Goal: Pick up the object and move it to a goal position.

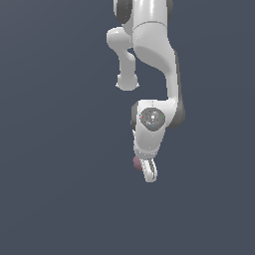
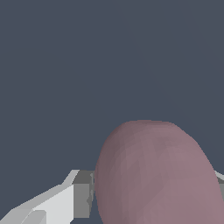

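1. Tabletop (image 1: 50,149): plain slate-grey surface fills both views; no edge or marking visible.
2. Arm (image 1: 154,45): white Panda, enters from the upper edge of the exterior view, links folded, wrist joint with a grey round cap facing the camera, hand pointing downward.
3. Pincer (image 1: 149,172): white fingers hang below the wrist in the exterior view, seen nearly edge-on, so the gap between them is not readable there. In the wrist view one white finger (image 2: 65,201) with a grey pad sits right against one side of the ball, and a sliver of the opposite finger shows at the ball's far side. Reads as pinching the ball, pads in contact on both flanks.
4. Ball (image 2: 157,175): matte dusty pink, smooth. In the wrist view it fills the space between the fingers, very close to the camera. In the exterior view only a small pink patch (image 1: 136,163) shows, at the base of the fingers on the exterior view's left, mostly hidden by the hand. Whether it touches the tabletop cannot be told.
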`<state>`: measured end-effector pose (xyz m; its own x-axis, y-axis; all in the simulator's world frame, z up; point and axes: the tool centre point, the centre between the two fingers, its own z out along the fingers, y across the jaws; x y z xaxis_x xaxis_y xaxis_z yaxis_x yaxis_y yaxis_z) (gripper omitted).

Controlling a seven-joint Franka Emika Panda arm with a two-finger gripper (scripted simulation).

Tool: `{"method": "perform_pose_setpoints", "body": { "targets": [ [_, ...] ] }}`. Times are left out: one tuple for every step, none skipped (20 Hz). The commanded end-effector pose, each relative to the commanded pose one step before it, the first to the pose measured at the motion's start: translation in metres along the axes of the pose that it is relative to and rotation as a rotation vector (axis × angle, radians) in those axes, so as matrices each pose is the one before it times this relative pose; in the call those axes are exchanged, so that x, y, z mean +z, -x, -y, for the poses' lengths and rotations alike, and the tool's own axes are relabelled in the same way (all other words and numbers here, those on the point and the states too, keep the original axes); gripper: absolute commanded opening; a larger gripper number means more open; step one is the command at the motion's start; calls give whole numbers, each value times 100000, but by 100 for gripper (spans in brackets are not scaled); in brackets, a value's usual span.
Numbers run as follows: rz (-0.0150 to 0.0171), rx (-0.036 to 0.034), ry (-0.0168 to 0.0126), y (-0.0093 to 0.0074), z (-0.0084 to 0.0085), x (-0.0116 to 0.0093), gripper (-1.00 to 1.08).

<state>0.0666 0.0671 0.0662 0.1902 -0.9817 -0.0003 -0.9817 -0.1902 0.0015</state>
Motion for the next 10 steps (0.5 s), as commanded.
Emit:
{"method": "perform_pose_setpoints", "body": {
  "targets": [
    [52,12,-127,-73,-342,-943,-100],
    [0,0,0,-31,-194,-453,-100],
    [0,0,0,-34,-214,-499,-100],
    [48,11,1,-48,-234,-543,-100],
    [0,0,0,-40,-254,-595,-100],
    [0,0,0,-44,-275,-644,-100],
    [48,11,0,-59,-296,-692,-100],
    [0,0,0,-51,-317,-746,-100],
    [47,12,1,-68,-339,-796,-100],
    [0,0,0,-59,-360,-854,-100]
  ]
}}
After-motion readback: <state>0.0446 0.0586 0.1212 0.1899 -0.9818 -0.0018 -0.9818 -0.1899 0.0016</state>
